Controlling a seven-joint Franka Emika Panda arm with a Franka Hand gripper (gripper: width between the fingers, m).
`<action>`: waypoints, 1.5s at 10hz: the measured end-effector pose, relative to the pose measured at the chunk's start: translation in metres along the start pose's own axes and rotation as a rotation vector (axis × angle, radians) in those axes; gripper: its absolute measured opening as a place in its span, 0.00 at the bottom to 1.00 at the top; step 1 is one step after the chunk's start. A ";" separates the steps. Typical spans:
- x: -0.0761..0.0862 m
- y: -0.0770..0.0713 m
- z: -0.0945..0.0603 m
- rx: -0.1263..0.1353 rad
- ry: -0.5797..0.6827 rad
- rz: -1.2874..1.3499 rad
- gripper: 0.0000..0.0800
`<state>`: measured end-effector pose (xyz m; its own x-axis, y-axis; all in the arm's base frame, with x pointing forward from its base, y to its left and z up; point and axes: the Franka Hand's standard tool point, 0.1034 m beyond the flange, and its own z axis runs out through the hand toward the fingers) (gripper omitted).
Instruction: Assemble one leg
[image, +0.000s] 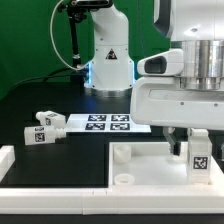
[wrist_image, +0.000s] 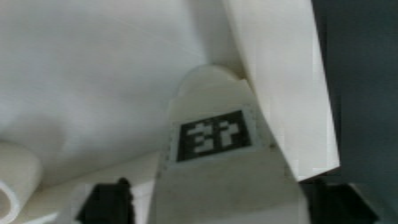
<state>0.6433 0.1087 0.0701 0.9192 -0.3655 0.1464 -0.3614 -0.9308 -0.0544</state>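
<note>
Claw (image: 197, 160) closing on leg (image: 198, 157), upright over tabletop (image: 150, 170) corner, apparently seating it; other legs (image: 45, 127) wait on table (image: 60, 150).

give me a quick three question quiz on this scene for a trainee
1. True or false: the leg between the fingers is at the tabletop, not out by the table's edge.
2. How many loose legs lie at the exterior view's left? A one, B two, C four.
3. Fill in: the flat tagged sheet beyond the tabletop is the ___ board.

Key: 1 true; 2 B; 3 marker.
</note>
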 end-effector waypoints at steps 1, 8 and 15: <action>0.000 0.000 0.000 0.000 0.000 0.035 0.47; 0.001 0.008 0.002 -0.032 -0.056 0.920 0.36; -0.002 0.005 0.003 -0.025 -0.082 1.338 0.46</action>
<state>0.6404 0.1044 0.0667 -0.1346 -0.9888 -0.0646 -0.9860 0.1401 -0.0902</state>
